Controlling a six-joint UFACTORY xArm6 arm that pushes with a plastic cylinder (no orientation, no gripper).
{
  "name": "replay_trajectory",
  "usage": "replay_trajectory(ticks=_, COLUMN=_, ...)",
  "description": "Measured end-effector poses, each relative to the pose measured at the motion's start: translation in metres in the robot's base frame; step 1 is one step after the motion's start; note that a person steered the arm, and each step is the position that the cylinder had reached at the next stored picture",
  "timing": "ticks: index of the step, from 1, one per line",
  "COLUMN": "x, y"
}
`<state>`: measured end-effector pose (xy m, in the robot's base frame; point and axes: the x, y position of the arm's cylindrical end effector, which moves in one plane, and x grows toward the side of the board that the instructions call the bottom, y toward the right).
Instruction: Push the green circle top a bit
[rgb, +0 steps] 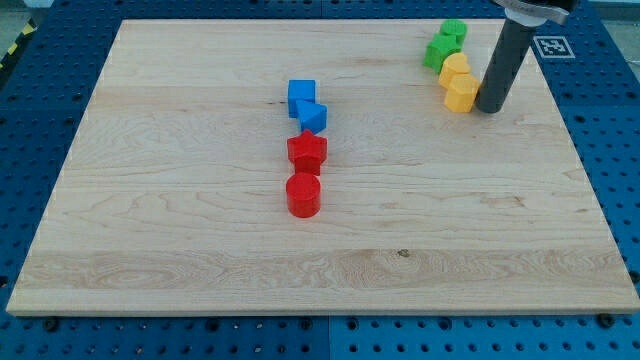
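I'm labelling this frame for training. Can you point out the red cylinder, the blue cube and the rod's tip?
red cylinder (303, 194): camera view, its side near the top face.
blue cube (301, 97): camera view, front face.
my tip (490, 108): camera view, rod's very end, right of the yellow blocks (459, 84).

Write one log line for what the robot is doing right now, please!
task: push green circle up | my tip: right of yellow blocks | green blocks: upper left of tip, not touched | push: not started

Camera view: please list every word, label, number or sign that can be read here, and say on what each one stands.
No readable words or numbers anywhere.
A black-and-white square marker lies on the blue pegboard at the view's top right, just right of my rod; it is a pattern, not text.
The wooden board and the coloured blocks carry no labels.
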<state>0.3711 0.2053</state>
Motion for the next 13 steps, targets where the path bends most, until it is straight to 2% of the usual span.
replay_trajectory(ticks=1, x=0.000, y=0.000)
replay_trajectory(ticks=3, x=-0.014, y=0.040)
replay_trajectory(ticks=4, x=-0.034, y=0.043)
replay_trajectory(ticks=7, x=-0.042, y=0.043)
replay_trajectory(ticks=8, x=-0.065, y=0.045)
replay_trajectory(ticks=10, x=-0.117, y=0.041)
replay_trajectory(ticks=11, x=-0.117, y=0.040)
replay_trajectory(ticks=13, x=-0.117, y=0.000)
